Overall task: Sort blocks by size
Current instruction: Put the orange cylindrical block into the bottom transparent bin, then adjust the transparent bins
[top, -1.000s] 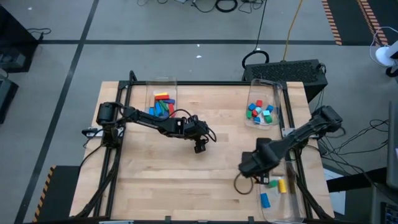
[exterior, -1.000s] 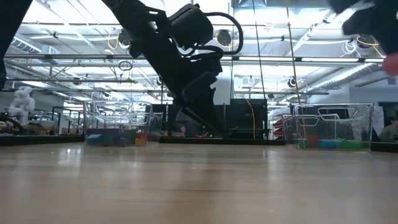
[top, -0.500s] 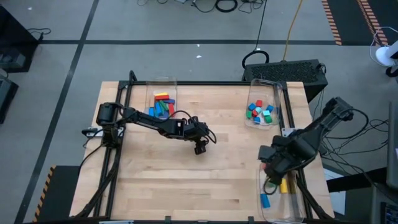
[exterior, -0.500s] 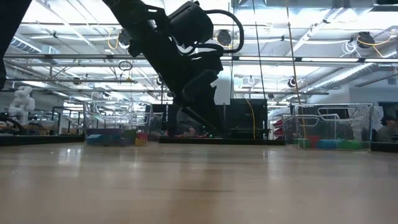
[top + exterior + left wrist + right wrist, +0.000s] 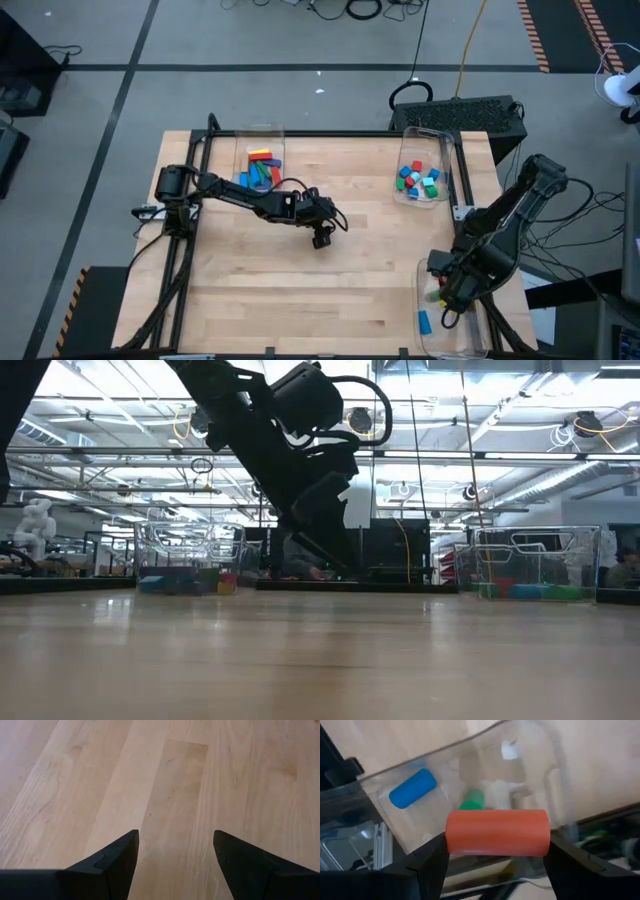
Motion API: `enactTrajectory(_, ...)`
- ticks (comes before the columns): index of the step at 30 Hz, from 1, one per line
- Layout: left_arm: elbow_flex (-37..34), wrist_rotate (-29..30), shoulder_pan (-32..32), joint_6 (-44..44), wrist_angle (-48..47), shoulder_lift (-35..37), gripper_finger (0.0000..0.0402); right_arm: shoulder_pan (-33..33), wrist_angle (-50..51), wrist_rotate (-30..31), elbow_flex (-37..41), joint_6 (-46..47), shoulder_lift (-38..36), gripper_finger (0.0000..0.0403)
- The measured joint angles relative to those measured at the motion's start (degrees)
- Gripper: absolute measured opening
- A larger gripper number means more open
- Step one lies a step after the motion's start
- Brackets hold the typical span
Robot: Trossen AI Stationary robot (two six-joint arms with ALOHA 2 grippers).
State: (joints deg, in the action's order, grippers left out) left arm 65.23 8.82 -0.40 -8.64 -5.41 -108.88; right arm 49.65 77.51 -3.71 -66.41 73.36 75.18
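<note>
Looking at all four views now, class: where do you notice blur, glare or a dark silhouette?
Low view: left arm is a dark silhouette against bright ceiling lights. Right wrist view: red cylinder sharp between the fingers, clear bin and blue block soft, with glare. Left wrist view: evenly lit table.

Table (image 5: 170,795) pale matt wood (visible grain); bin (image 5: 530,780) clear glossy plastic; red cylinder (image 5: 497,832) smooth matt.

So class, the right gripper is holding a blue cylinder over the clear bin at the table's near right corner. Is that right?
Not quite. The right gripper holds an orange-red cylinder, as the right wrist view shows. The blue cylinder lies in the clear bin below.
</note>
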Motion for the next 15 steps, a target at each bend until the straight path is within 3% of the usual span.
enactTrajectory(10, 0.0, 0.0, 0.0, 0.0, 0.2, 0.0, 0.0258, 1.0, -20.6, -0.8, 11.6, -0.8, 0.0, 0.0295)
enactTrajectory(15, 0.0, 0.0, 0.0, 0.0, 0.2, 0.0, 0.0258, 0.6, -19.4, -1.2, 13.5, -1.7, 0.0, 0.0325)
